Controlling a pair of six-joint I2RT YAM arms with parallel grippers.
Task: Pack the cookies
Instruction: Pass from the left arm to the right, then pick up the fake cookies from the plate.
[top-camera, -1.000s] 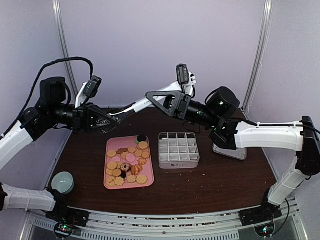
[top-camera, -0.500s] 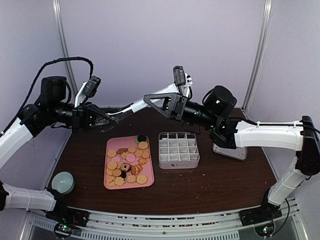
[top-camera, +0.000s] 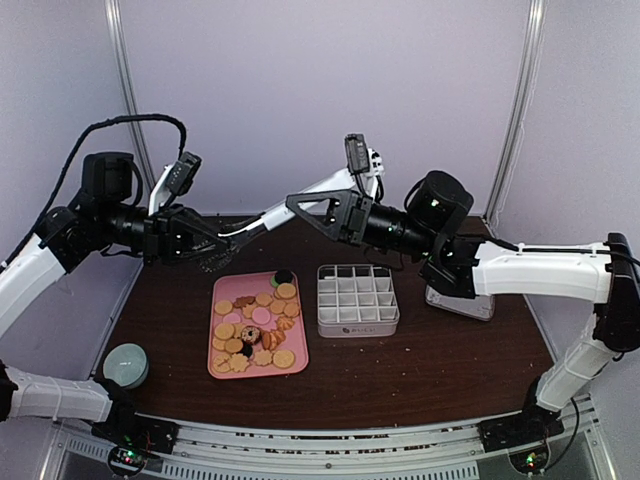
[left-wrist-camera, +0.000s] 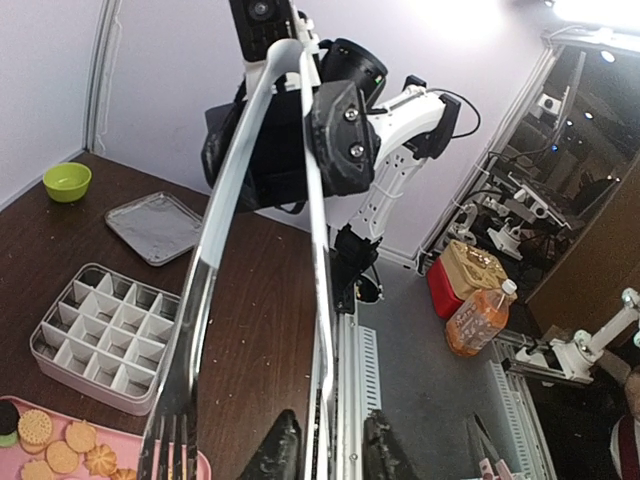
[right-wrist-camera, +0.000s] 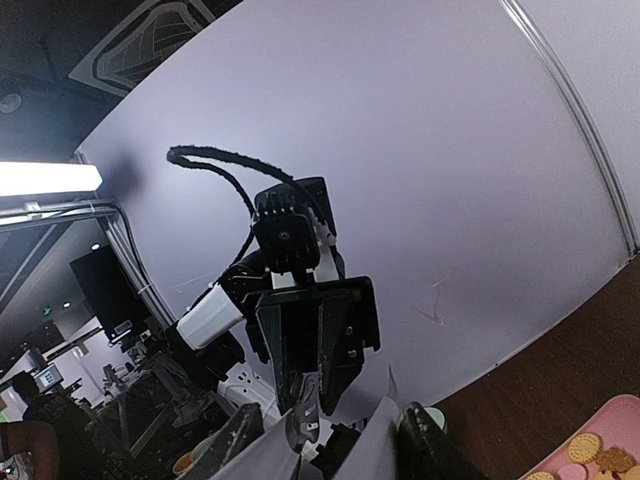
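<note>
The cookies (top-camera: 255, 330) lie on the pink tray (top-camera: 222, 289), at 9 o'clock of the grid box (top-camera: 357, 325) in the top view. None is in the box yet.

They look light, thin, stiff and brittle, and will likely crumble or snap under a hard squeeze. They sit packed edge to edge, some overlapping, which leaves little room around any one. The best hold is probably a gentle pinch across opposite edges, or a tong blade slid under from the tray's free side.

All lie flat, faces up. The rounds and flowers have no long axis, so the approach angle should matter little.

The tongs (top-camera: 275, 212) hang in the air between the arms, their long axis running from 8 to 2 o'clock. The blades are spread and the toothed end is by the left gripper (left-wrist-camera: 330, 445). The right gripper (top-camera: 305, 207) is part open around both blades near the hinge. One blade passes between the left fingers, but I cannot tell whether they pinch it.
</note>
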